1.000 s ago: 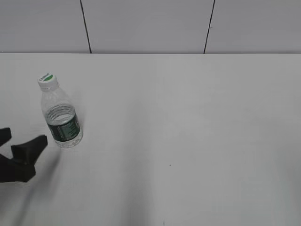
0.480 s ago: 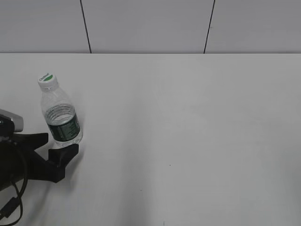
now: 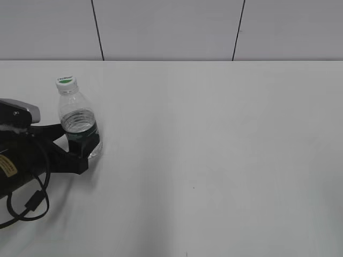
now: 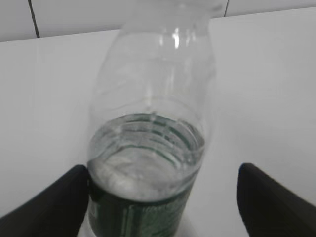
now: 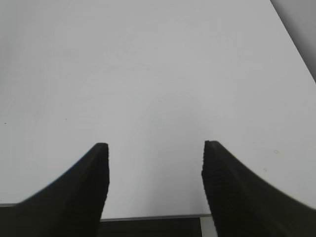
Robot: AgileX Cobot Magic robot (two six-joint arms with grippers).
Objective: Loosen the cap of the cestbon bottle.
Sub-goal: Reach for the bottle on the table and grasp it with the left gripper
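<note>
The cestbon bottle (image 3: 79, 122) stands upright at the table's far left, clear and ribbed with a dark green label band. Its white cap (image 3: 66, 82) with a green mark sits on the neck. My left gripper (image 3: 72, 144) is open around the bottle's lower part at label height. In the left wrist view the bottle (image 4: 148, 143) fills the frame between the fingers of my left gripper (image 4: 163, 173). The left finger (image 4: 59, 202) touches it and the right finger (image 4: 271, 197) stands apart. The cap is out of that view. My right gripper (image 5: 155, 146) is open and empty over bare table.
The white table (image 3: 214, 150) runs to a grey panelled wall (image 3: 171, 27) at the back. The right wrist view shows the table's near edge (image 5: 153, 217) below the fingers. A black cable (image 3: 27, 206) loops under the left arm.
My left gripper has come in from the lower left and closed in around the bottle's base. The bottle has shifted a little to the right and back.
</note>
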